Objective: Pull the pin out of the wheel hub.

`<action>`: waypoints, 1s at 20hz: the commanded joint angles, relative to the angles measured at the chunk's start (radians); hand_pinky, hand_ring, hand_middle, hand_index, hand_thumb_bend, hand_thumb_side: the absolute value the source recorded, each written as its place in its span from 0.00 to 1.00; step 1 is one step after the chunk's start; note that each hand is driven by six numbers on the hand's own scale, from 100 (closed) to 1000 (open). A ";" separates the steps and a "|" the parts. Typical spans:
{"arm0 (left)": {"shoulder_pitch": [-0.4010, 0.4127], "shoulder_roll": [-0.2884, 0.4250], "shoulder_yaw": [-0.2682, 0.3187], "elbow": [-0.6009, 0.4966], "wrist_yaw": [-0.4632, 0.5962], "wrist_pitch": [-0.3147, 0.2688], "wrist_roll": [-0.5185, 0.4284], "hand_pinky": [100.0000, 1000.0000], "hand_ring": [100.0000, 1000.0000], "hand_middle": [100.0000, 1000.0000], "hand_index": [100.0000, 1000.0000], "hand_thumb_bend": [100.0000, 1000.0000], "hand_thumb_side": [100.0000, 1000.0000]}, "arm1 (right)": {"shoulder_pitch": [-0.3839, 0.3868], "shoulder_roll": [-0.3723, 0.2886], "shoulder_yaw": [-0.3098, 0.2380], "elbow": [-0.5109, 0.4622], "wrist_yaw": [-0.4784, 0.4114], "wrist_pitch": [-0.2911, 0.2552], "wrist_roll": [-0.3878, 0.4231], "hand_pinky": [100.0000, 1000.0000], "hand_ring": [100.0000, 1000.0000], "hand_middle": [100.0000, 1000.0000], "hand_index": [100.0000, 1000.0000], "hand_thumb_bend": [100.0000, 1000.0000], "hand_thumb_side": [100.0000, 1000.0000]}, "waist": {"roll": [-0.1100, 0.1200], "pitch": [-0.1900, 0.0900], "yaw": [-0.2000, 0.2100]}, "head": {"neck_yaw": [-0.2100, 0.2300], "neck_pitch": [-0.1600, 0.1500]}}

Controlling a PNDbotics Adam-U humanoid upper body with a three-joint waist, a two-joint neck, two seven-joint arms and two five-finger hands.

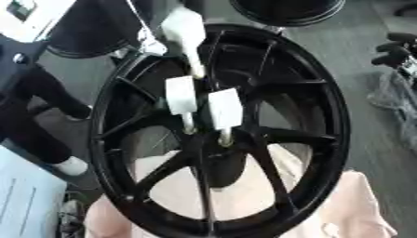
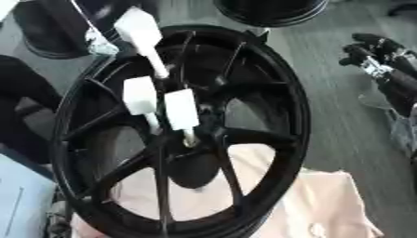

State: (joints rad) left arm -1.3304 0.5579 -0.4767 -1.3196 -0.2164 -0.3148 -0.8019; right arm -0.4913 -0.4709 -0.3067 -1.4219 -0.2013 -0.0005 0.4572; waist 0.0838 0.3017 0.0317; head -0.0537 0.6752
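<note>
Fingers on the right hand point(image 2: 379, 58) curl near the right edge, holding nothing, well apart from the wheel point(image 2: 73, 121). Two white-handled pins point(image 2: 181, 110) stand in its hub. Carrying comes next; the left hand must take away the pin it holds.

Glossy black metal is gleaming on the wheel hub point(image 1: 220, 135), whose white matt plastic-looking pin handles point(image 1: 225, 108) are standing over pale pink cloth point(image 1: 358, 204) and grey matt floor point(image 1: 358, 69).
</note>
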 commanded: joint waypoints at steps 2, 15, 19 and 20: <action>-0.009 0.093 0.075 -0.068 0.029 -0.077 -0.105 0.74 0.65 0.48 0.32 0.38 0.00 | -0.004 -0.037 -0.007 -0.008 0.005 -0.002 -0.002 0.98 0.70 0.70 0.84 0.28 0.33 | 0.001 -0.031 0.009 | -0.004 0.012; 0.325 0.449 0.360 -0.270 0.171 0.035 -0.028 0.73 0.64 0.48 0.33 0.41 0.00 | 0.019 -0.066 -0.035 -0.008 0.003 -0.002 -0.029 0.98 0.70 0.70 0.84 0.28 0.33 | 0.014 -0.033 0.052 | -0.043 0.030; 0.518 0.530 0.446 -0.283 0.187 0.059 0.043 0.73 0.63 0.47 0.33 0.32 0.00 | 0.019 -0.071 -0.048 -0.009 -0.005 0.001 -0.041 0.98 0.70 0.70 0.84 0.27 0.33 | 0.014 -0.032 0.057 | -0.052 0.031; 0.564 0.543 0.471 -0.277 0.192 0.064 0.064 0.72 0.63 0.47 0.33 0.30 0.00 | 0.020 -0.072 -0.052 -0.009 -0.006 0.001 -0.045 0.98 0.70 0.70 0.84 0.27 0.33 | 0.014 -0.031 0.058 | -0.054 0.031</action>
State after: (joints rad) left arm -0.7621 1.0373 -0.0524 -1.5895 -0.0362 -0.2554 -0.7614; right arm -0.4638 -0.5064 -0.3465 -1.4214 -0.1991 0.0011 0.4193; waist 0.1013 0.2977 0.0887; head -0.1036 0.7023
